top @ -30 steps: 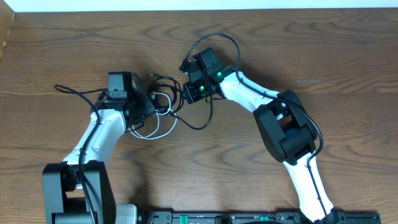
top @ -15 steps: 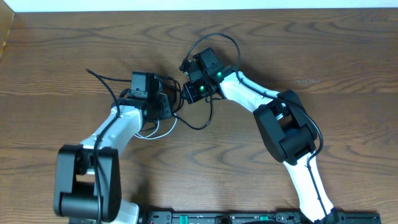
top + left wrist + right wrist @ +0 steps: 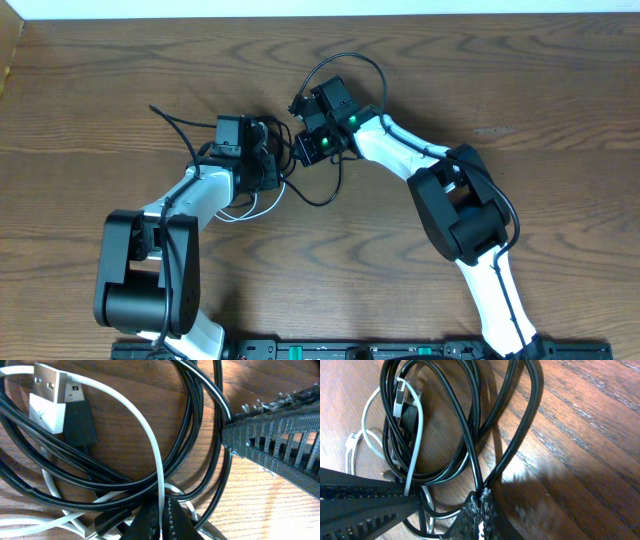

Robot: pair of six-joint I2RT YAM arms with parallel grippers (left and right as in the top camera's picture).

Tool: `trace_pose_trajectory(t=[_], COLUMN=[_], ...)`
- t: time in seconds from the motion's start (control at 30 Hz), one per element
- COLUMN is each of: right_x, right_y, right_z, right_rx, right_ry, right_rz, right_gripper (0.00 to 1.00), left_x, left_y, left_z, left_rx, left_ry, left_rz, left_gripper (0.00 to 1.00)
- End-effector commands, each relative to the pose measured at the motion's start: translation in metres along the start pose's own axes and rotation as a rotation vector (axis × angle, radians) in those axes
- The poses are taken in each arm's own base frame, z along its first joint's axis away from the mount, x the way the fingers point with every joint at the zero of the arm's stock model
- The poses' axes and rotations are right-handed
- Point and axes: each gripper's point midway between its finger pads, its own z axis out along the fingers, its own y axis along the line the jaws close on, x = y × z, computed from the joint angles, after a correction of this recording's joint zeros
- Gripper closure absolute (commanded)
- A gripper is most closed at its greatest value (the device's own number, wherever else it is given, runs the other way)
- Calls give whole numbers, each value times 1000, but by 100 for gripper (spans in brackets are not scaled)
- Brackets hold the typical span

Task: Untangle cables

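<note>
The cables (image 3: pixel 272 185) lie knotted in the middle of the wooden table, between my two grippers. My left gripper (image 3: pixel 161 512) is shut on the white cable (image 3: pixel 150 440), which passes over a white USB plug (image 3: pixel 47 390) and arcs down into its jaws. Black cables (image 3: pixel 195 435) loop around it. My right gripper (image 3: pixel 481 500) is shut on a black cable (image 3: pixel 470 435) where two strands meet. In the overhead view the left gripper (image 3: pixel 268 165) and the right gripper (image 3: pixel 298 150) stand almost tip to tip over the tangle. White loops (image 3: pixel 250 210) trail towards the near side.
The right gripper's ribbed fingers (image 3: pixel 272 447) crowd the right of the left wrist view. Thick arm wires (image 3: pixel 170 118) arch above the right wrist (image 3: pixel 345 62) and behind the left arm. The table's far edge (image 3: pixel 320 16) meets a white strip.
My left arm has swung right into the tangle and its jaws have shut on the white cable. The right arm has kept still, holding the black cable.
</note>
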Motion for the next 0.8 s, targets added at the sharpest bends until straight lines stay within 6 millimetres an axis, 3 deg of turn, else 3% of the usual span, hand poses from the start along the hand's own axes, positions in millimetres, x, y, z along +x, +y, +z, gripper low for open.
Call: trace_pose_trajectory(t=[0.0,0.17,0.33,0.77], right_x=[8,8,8,9], right_y=[-18,-18,-18,-19], right_z=[4,4,4,3], right_rx=[71,71,71,73], right_ry=[16,16,16,20], right_rz=[1,1,1,5], right_gripper=[99,99,99,99], left_x=[-10,-41,-61,-74], left_y=[-6,-42,-65,-106], left_z=[-16,-78,-141,-303], left_rx=[11,130,192,301], left_ry=[-52,-222,-395,-868], left_rz=[25,80,111,245], left_gripper=[93,93,92,93])
